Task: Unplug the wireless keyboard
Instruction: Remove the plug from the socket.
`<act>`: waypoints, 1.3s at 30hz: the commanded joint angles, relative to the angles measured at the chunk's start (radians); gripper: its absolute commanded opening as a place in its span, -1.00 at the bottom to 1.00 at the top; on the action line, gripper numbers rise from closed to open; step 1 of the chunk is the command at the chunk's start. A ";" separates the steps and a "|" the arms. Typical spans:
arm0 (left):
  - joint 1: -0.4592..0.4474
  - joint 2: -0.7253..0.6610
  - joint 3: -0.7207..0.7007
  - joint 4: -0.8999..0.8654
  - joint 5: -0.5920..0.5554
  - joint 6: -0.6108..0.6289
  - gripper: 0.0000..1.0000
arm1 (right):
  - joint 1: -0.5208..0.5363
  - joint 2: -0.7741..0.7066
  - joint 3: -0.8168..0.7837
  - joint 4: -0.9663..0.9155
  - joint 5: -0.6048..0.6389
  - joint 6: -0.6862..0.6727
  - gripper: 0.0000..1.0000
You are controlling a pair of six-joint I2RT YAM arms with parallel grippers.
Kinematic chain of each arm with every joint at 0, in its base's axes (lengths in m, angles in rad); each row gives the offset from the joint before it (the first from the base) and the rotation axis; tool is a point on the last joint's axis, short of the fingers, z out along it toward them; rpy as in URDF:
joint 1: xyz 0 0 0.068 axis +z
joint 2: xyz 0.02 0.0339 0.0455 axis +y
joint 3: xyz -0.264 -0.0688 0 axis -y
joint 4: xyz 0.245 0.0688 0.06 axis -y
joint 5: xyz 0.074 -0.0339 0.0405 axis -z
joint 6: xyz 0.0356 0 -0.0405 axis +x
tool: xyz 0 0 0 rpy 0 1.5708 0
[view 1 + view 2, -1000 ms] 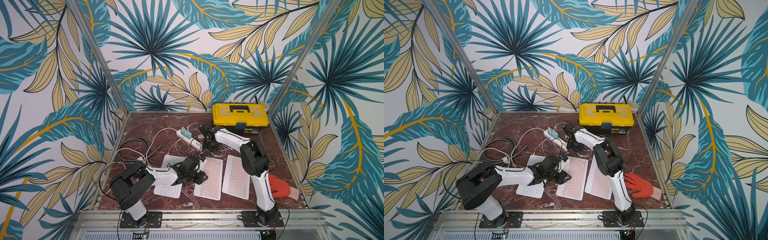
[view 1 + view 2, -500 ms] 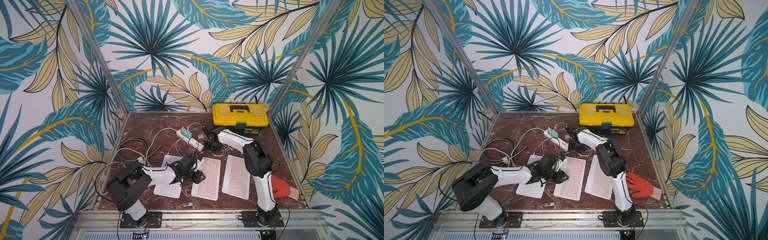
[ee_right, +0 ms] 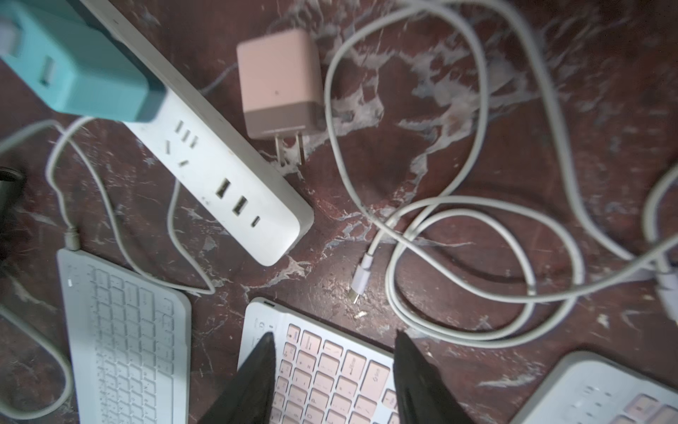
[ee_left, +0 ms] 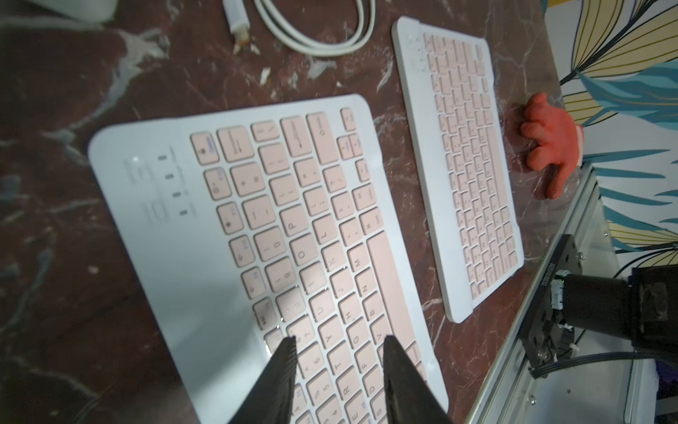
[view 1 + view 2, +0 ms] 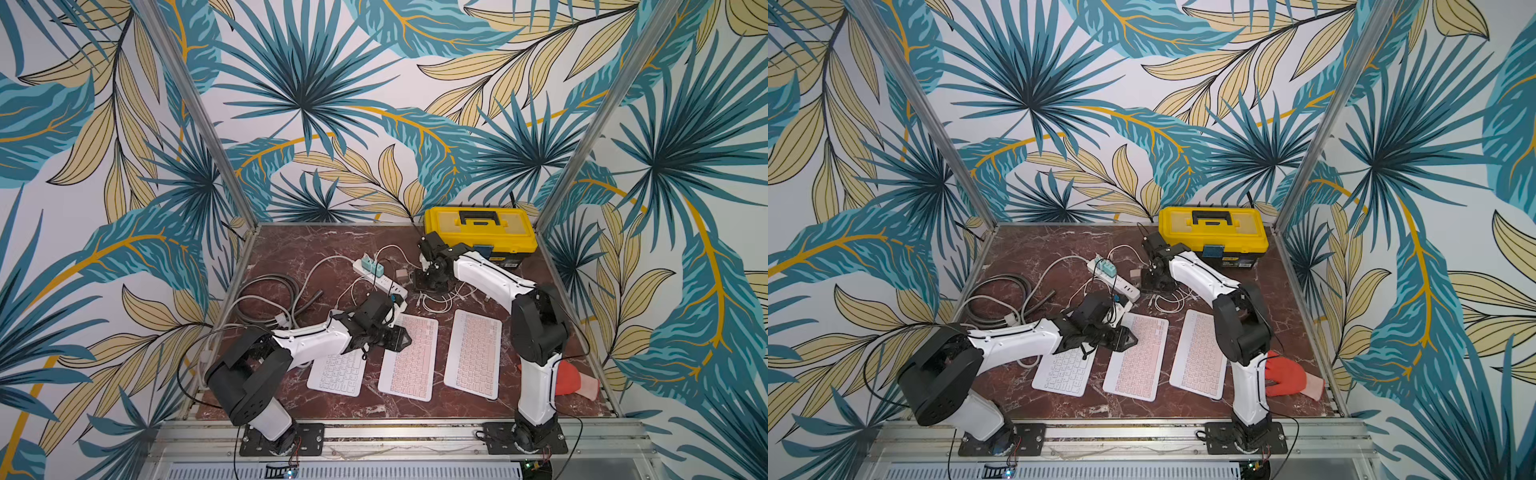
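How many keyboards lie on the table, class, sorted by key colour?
Pink-keyed keyboards: 2
White-keyed keyboard: 1
Total: 3

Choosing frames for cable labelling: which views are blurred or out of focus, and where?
Right wrist view: the teal adapter is out of focus and the white cable smears, though the ports of the power strip read clearly. Left wrist view: the nearer pink keyboard softens near the left gripper. Both top views: sharp, evenly lit.
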 commanded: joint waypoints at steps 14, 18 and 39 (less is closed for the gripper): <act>0.242 -0.038 0.128 -0.017 -0.192 -0.239 -0.10 | -0.050 -0.049 -0.004 0.131 -0.073 -0.114 0.08; 0.302 -0.047 0.146 -0.017 -0.198 -0.280 -0.09 | -0.045 -0.030 -0.011 0.198 -0.131 -0.115 0.03; 0.521 0.068 0.200 -0.012 -0.119 -0.394 -0.03 | 0.073 0.137 0.056 0.433 -0.199 -0.533 0.06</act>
